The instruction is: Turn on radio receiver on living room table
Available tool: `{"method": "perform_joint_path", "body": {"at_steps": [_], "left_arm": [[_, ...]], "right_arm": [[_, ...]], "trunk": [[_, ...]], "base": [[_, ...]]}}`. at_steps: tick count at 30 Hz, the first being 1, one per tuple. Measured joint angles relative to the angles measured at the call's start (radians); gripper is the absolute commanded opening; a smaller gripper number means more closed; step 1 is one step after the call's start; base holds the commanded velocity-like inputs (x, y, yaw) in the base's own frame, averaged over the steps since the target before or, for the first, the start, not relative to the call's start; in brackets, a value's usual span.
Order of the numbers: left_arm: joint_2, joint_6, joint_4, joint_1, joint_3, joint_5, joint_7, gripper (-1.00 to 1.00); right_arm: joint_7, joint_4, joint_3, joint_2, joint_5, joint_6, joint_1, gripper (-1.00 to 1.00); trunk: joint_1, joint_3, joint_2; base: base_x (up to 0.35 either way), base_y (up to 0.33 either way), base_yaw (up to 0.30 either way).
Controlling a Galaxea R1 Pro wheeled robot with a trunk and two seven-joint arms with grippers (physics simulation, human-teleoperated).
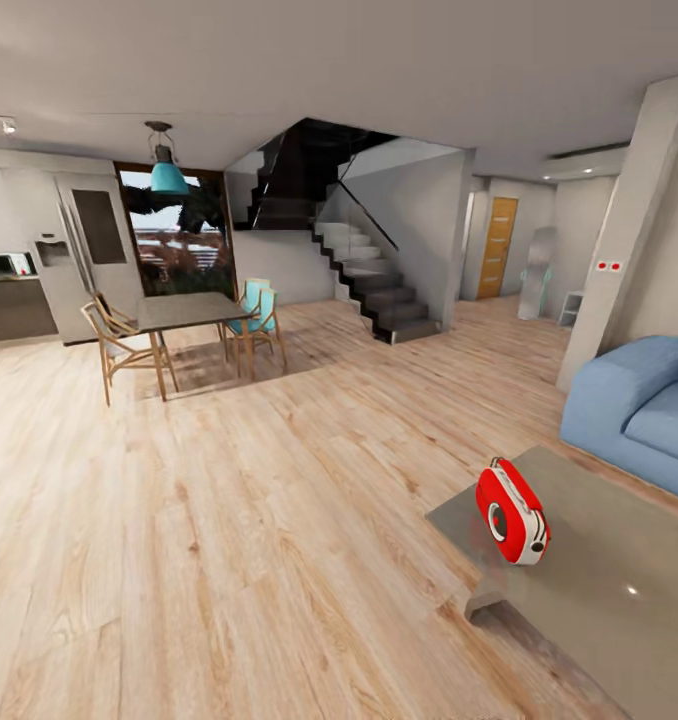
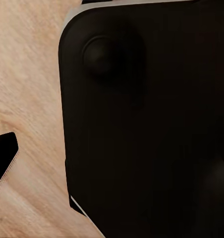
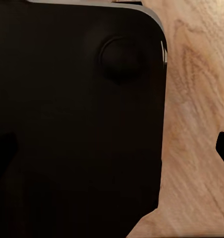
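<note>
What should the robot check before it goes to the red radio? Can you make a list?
1. Radio in sight: ok, it stands upright near the corner of the low table.
2. Dial facing the robot: ok, its round dial shows in the head view.
3. Path across the wood floor to the table: ok, nothing lies in between.
4. Close enough to reach: not ok, the radio looks too far off.
5. Grippers ready: cannot tell.
6. Sofa out of the way: ok, it sits behind the table.

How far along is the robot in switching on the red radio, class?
Done: the robot is in the living room, with the radio receiver in the head view, upright near the corner of the table. In hand: nothing touches the radio. Left: move closer, reach out and switch it on.
</note>
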Motion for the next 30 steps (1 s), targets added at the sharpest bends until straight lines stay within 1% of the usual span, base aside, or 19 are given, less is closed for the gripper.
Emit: {"method": "perform_joint_path", "body": {"at_steps": [23,26,30], "left_arm": [[-0.004,0.000,0.000,0.000,-0.002,-0.002,0.001,1.00],[-0.005,0.000,0.000,0.000,-0.002,-0.002,0.002,1.00],[-0.005,0.006,0.001,0.000,-0.006,0.001,0.002,1.00]], "right_arm": [[0.000,0.000,0.000,-0.002,0.000,0.000,0.001,1.00],[0.000,0.000,-0.001,-0.002,-0.001,0.001,0.000,1.00],[0.000,0.000,-0.003,-0.002,-0.002,0.002,0.000,1.00]], "trunk": [[0.000,0.000,0.000],[0.000,0.000,0.000],[0.000,0.000,0.000]], "base": [[0.001,0.000,-0.282],[0.138,0.000,-0.271],[0.300,0.000,-0.066]]}}
